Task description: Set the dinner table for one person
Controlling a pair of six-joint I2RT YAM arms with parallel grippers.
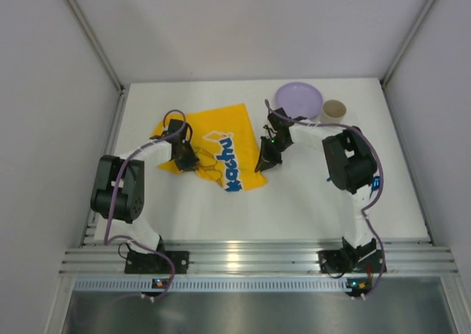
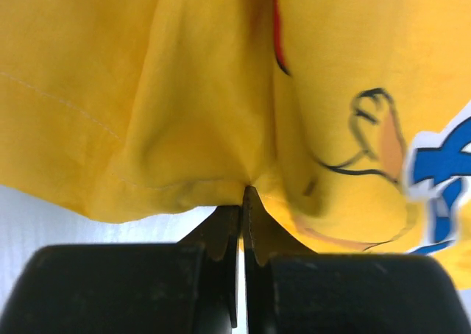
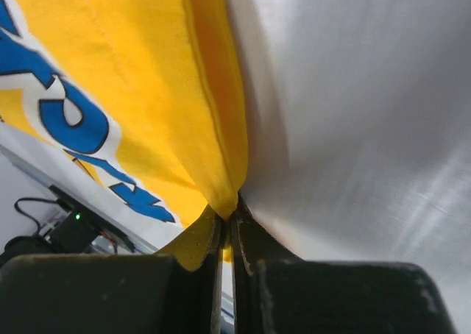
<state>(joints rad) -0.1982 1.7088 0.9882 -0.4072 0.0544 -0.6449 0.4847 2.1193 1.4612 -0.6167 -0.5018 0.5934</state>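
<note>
A yellow Pikachu-print cloth mat (image 1: 217, 146) with blue lettering lies on the white dinner table (image 1: 294, 201), a little left of centre. My left gripper (image 1: 185, 160) is shut on the mat's front edge; the left wrist view shows the yellow cloth (image 2: 221, 91) bunched into folds at the closed tips (image 2: 244, 201). My right gripper (image 1: 265, 160) is shut on the mat's right edge; the right wrist view shows the cloth (image 3: 147, 91) pinched at the tips (image 3: 229, 215) and lifted off the table (image 3: 368, 128).
A lilac plate (image 1: 299, 99) and a beige cup (image 1: 333, 112) stand at the back right of the table. White walls close in both sides and the back. A ribbed aluminium rail (image 1: 250, 260) runs along the near edge by the arm bases.
</note>
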